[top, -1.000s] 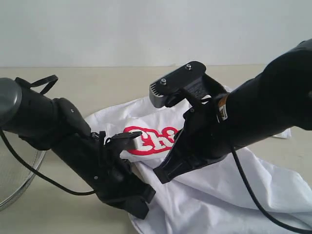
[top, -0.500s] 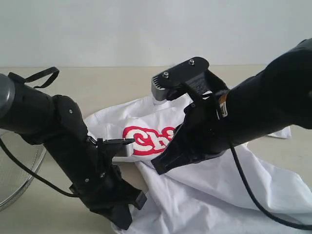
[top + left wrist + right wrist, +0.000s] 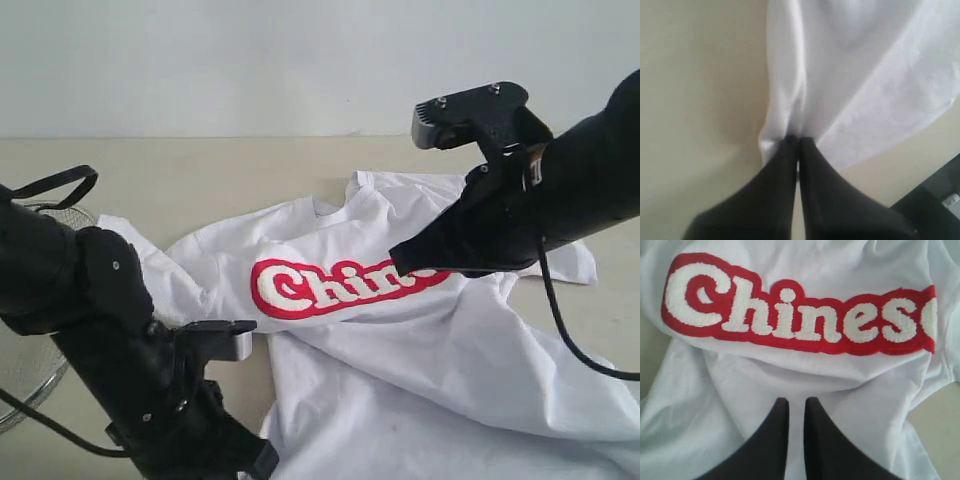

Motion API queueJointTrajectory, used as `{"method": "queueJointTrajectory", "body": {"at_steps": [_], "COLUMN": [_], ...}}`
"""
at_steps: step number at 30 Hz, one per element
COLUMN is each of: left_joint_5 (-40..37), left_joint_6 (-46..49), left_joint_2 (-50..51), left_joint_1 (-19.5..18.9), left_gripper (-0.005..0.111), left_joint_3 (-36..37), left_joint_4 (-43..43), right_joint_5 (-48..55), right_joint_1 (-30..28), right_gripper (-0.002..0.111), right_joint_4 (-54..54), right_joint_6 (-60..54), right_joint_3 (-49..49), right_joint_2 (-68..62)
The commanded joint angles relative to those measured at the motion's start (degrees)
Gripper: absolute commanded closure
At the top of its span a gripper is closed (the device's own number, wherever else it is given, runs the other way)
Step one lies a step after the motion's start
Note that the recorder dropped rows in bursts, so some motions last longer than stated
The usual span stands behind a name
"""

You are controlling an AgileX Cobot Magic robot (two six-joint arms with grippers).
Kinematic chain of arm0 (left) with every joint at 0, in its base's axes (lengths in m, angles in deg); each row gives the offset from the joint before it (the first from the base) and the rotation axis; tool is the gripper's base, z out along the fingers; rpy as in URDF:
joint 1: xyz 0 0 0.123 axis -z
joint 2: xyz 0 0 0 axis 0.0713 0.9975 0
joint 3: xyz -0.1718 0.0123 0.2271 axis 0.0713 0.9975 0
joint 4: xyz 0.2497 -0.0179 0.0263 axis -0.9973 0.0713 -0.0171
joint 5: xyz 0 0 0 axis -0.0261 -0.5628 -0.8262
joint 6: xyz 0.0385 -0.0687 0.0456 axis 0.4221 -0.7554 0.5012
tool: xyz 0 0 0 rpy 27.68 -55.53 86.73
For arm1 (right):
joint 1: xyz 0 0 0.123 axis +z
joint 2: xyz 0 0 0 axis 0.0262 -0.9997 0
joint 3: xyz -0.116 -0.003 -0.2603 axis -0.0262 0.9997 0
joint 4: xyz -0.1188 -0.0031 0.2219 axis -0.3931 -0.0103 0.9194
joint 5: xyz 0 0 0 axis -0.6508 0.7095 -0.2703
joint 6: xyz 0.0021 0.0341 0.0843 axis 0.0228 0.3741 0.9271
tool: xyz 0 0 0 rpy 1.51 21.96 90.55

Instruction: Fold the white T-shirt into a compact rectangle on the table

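The white T-shirt (image 3: pixel 400 350) lies chest up and rumpled on the beige table (image 3: pixel 200 180), its red-and-white lettering (image 3: pixel 330 287) showing across the middle. My left gripper (image 3: pixel 260 462) is low at the front edge of the exterior view. In the left wrist view it (image 3: pixel 799 140) is shut on a bunched fold at the edge of the shirt (image 3: pixel 850 75). My right gripper (image 3: pixel 398 262) hovers at the right end of the lettering. Its tips (image 3: pixel 797 401) stand a narrow gap apart over the cloth (image 3: pixel 790 370) just below the lettering (image 3: pixel 790 320), with nothing pinched.
A round wire-mesh basket (image 3: pixel 25 385) sits at the left edge, partly behind my left arm. Bare tabletop runs behind the shirt's collar (image 3: pixel 330 205). A sleeve (image 3: pixel 570 265) pokes out behind my right arm.
My left arm has drawn back toward the front left, still holding the shirt's edge. My right gripper rose and swung right, uncovering more of the lettering. The shirt lies more spread.
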Motion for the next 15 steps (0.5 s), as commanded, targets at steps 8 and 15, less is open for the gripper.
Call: {"method": "queueJointTrajectory", "body": {"at_steps": [8,15], "left_joint_5": [2.52,1.72], "left_joint_6": [-9.74,-6.27], "left_joint_2": [-6.22,-19.10], "left_joint_1": [0.61,0.61], "left_gripper": [0.102,0.102], "left_joint_3": [12.54,15.68], "left_joint_4": [-17.62,-9.68], "right_joint_5": [-0.29,-1.33], "right_joint_1": [-0.82,-9.08], "right_gripper": [0.102,0.102], "right_joint_4": [-0.90,-1.93], "right_joint_6": [-0.13,2.91], "right_joint_3": [0.24,0.24], "right_joint_2": [0.32,0.32]}}
